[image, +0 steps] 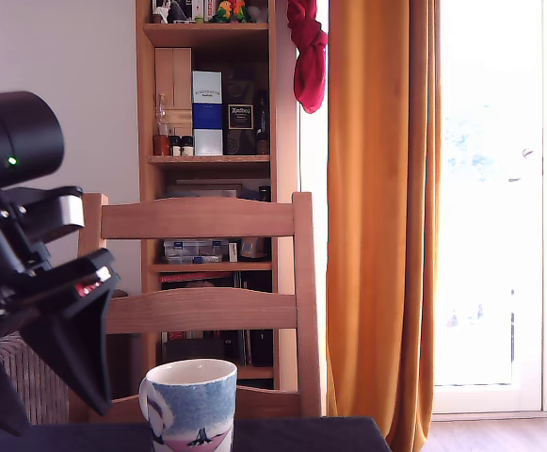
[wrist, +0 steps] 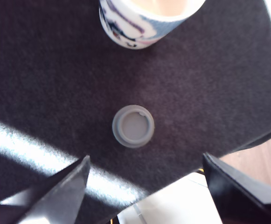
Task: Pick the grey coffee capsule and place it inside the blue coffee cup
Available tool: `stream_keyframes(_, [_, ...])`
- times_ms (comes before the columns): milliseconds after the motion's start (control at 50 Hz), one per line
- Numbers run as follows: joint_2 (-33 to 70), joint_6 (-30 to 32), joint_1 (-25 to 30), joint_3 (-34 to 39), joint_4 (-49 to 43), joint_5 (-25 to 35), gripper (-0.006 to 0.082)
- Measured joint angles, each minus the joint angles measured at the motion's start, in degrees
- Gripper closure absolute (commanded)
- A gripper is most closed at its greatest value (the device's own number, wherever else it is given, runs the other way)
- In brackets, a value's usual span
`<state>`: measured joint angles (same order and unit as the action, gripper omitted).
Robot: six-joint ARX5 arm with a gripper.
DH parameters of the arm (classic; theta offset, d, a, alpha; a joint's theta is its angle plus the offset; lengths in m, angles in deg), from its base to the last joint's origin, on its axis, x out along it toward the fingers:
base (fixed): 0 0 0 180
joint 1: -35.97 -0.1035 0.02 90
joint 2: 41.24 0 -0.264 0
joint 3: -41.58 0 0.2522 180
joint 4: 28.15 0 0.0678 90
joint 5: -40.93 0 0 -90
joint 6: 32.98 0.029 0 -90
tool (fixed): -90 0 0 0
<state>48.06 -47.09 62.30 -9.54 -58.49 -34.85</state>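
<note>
We're in the approach: the gripper (wrist: 144, 186) hangs above the dark mat (wrist: 42, 84), jaws spread wide and holding nothing, one black finger (wrist: 56, 196) at seven o'clock in the wrist view, the other at five o'clock. Dead between them and just ahead sits the grey coffee capsule (wrist: 133, 126), upright on the mat, its round end facing the camera. Next move, by my read: drop straight down, straddle the capsule, close. At twelve o'clock from it stands the blue coffee cup (wrist: 140, 28), apart from the capsule, nothing lying between them. A sunlit stripe crosses the mat near the fingers. In the exterior view, the arm (image: 28, 282) fills the left, the cup (image: 190, 405) at six o'clock, a wooden chair (image: 198, 218) and a bookshelf (image: 207, 160) behind, an orange curtain (image: 377, 217) to the right.
</note>
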Motion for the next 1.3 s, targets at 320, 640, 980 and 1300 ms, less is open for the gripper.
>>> stream_keyframes(320, [9.8, 1.2, 1.7, -6.6, -1.0, -1.4, 0.0062])
stream_keyframes(640, [16.2, 1.5, 1.8, -7.5, -1.3, -2.5, 0.0062])
stream_keyframes(980, [17.4, 1.5, 2.1, -8.1, 0.9, -2.9, 0.0075])
stream_keyframes(1300, [17.5, 1.5, 2.1, -8.5, 1.0, -3.0, 0.0092])
